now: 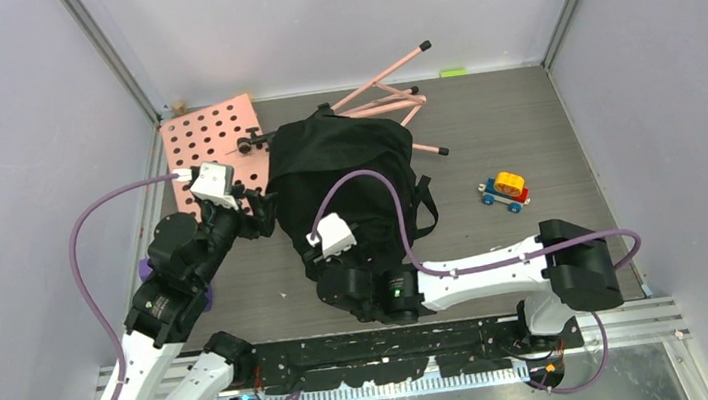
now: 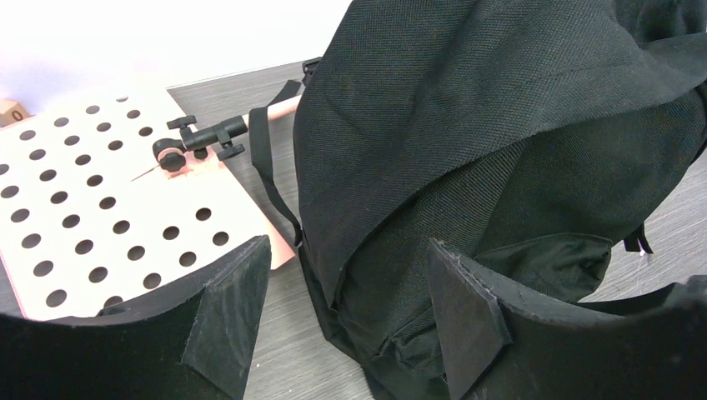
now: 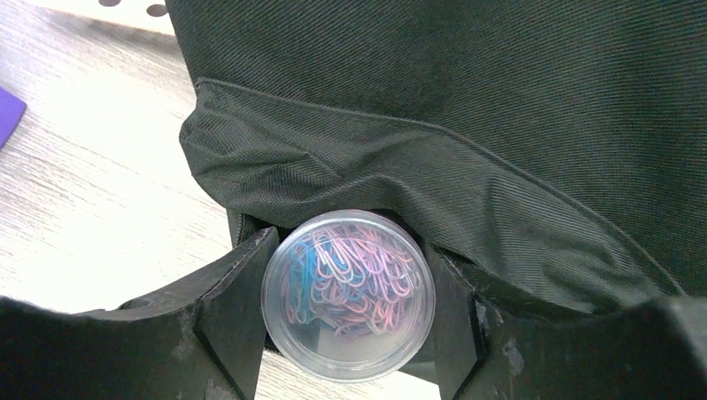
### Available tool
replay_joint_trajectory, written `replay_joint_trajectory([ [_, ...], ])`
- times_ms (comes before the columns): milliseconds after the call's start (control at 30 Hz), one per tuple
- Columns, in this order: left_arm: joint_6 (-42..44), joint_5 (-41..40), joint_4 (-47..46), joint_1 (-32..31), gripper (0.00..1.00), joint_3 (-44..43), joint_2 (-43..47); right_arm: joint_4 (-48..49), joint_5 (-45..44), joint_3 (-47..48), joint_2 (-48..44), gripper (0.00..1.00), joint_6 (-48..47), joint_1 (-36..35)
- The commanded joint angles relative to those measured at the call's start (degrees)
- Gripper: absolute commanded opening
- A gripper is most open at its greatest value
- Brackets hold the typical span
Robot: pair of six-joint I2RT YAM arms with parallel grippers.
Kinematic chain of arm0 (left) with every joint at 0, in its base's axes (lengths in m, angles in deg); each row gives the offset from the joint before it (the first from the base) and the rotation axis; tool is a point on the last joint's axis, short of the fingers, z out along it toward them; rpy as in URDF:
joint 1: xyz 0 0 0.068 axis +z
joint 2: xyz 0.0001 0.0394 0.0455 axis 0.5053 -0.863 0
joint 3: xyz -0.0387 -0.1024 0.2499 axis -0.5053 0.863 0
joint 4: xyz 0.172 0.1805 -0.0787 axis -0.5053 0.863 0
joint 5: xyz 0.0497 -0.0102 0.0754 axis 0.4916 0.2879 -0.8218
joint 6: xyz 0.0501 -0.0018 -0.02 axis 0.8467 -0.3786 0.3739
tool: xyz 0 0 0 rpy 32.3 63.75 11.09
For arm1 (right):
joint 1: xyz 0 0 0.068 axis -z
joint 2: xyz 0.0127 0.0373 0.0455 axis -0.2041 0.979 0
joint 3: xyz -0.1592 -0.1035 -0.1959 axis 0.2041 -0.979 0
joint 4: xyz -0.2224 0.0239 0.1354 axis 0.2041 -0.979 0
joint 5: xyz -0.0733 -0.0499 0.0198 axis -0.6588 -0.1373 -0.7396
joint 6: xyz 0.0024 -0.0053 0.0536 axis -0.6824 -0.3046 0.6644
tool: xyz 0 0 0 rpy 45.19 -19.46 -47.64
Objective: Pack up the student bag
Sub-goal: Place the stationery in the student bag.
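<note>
The student bag (image 1: pixel 347 176) lies slumped in the middle of the bench (image 1: pixel 522 120), its far-left corner beside a pink pegboard (image 1: pixel 212 141). The right pincer (image 3: pixel 346 310) is clamped on a clear round tub of coloured paper clips (image 3: pixel 348 283), one finger against each side. It holds the tub right at the bag's near edge, just under a fold of black cloth (image 3: pixel 400 167) that looks to me like the lip of a pocket. The left pincer (image 2: pixel 346 279) hangs spread and empty beside the bag's left flank, touching nothing that I can see.

The step in hand, I'd judge, is getting that tub into the bag — and it isn't in yet, since its whole face shows outside the cloth. The fold sags low over the tub, so the opening looks tight. The next move calls for the tub to go forward beneath the lip, perhaps with the free pincer lifting the cloth to widen the mouth. The grip should ease only once the tub is well inside. A toy car (image 1: pixel 504 191) sits apart to the right — likely a later load.
</note>
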Motion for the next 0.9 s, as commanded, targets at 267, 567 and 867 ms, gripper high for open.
replay_joint_trajectory([
  [267, -0.95, 0.89, -1.48, 0.50, 0.71, -0.37, -0.11, -4.83, 5.69, 3.65, 3.12, 0.38, 11.75, 2.55],
  [567, -1.20, 1.69, -1.18, 0.50, 0.72, -0.59, -0.88, -6.52, 5.93, 5.70, 1.60, 0.80, 8.84, 3.12],
  [867, -1.65, 2.10, -1.08, 0.50, 0.76, -0.68, -1.11, -10.28, 8.72, 5.20, -3.14, 0.84, 9.94, 2.26],
])
